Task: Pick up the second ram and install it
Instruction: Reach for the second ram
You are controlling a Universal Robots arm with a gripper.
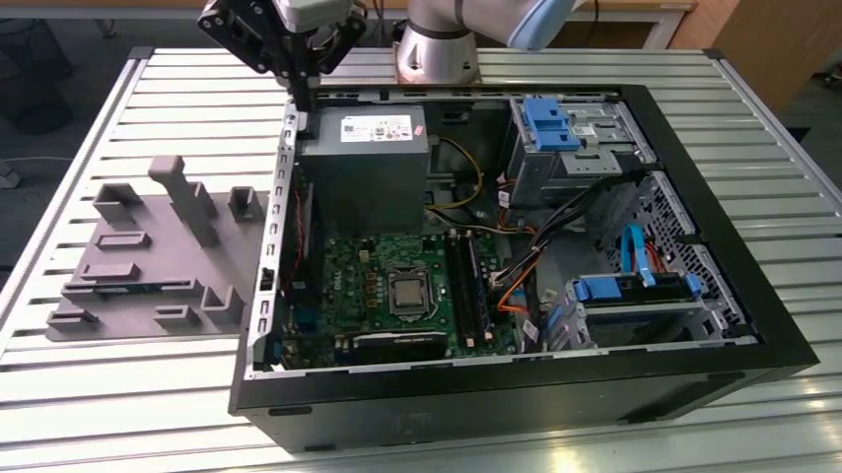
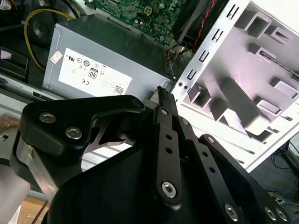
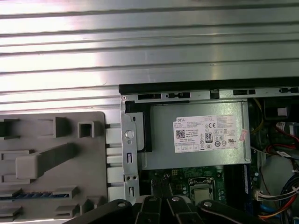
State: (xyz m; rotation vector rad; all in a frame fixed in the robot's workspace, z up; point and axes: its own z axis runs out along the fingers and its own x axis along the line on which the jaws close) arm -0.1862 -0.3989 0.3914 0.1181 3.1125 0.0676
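PSU | white sticker on its face | cert marks, QR code, fine print unreadable

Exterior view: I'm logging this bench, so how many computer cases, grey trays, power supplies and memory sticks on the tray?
Computer case: 1
Grey tray: 1
Power supply: 1
Memory stick on the tray: 1
Total: 4

The arm rises at the top centre of the exterior view. Its pale blue joint sits at the frame's upper edge. The black hand hangs in the upper left of the frame and points straight down. In the second wrist view its slim fingers lie pressed together to a narrow tip.
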